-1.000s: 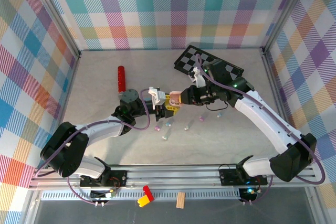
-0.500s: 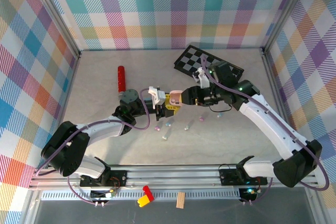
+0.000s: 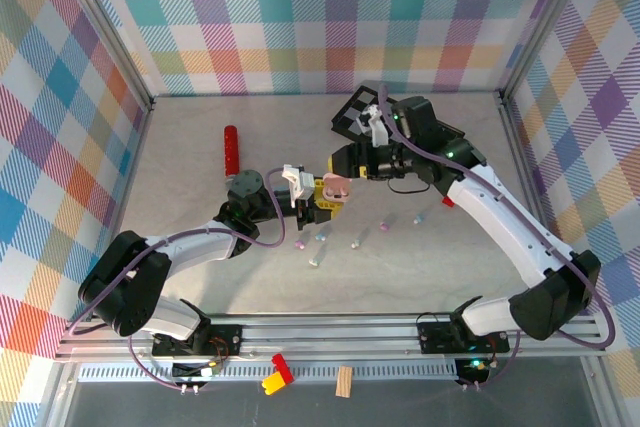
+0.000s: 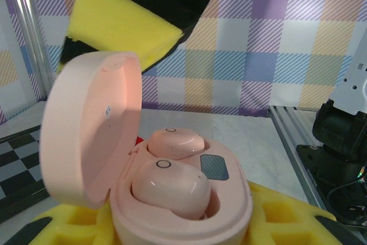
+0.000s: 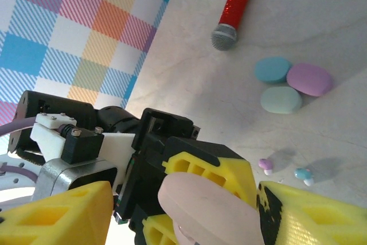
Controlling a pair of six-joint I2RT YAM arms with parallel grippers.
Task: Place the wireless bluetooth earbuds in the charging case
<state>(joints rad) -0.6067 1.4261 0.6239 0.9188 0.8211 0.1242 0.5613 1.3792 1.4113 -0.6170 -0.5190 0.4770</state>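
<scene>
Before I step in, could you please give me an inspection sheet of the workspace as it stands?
Surface: pale marbled table.
Job's things: pink charging case open, two pink earbuds seated; loose earbuds on table.
Clutter: red microphone, checkered board, three closed cases.
Grippers: left gripper shut on the case; right gripper open, clear of it.
Cables: purple cables along both arms.
Surroundings: plaid walls, metal frame.

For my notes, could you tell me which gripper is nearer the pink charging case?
Left: the left gripper clamps the pink case; right gripper hovers open beside it.
</scene>
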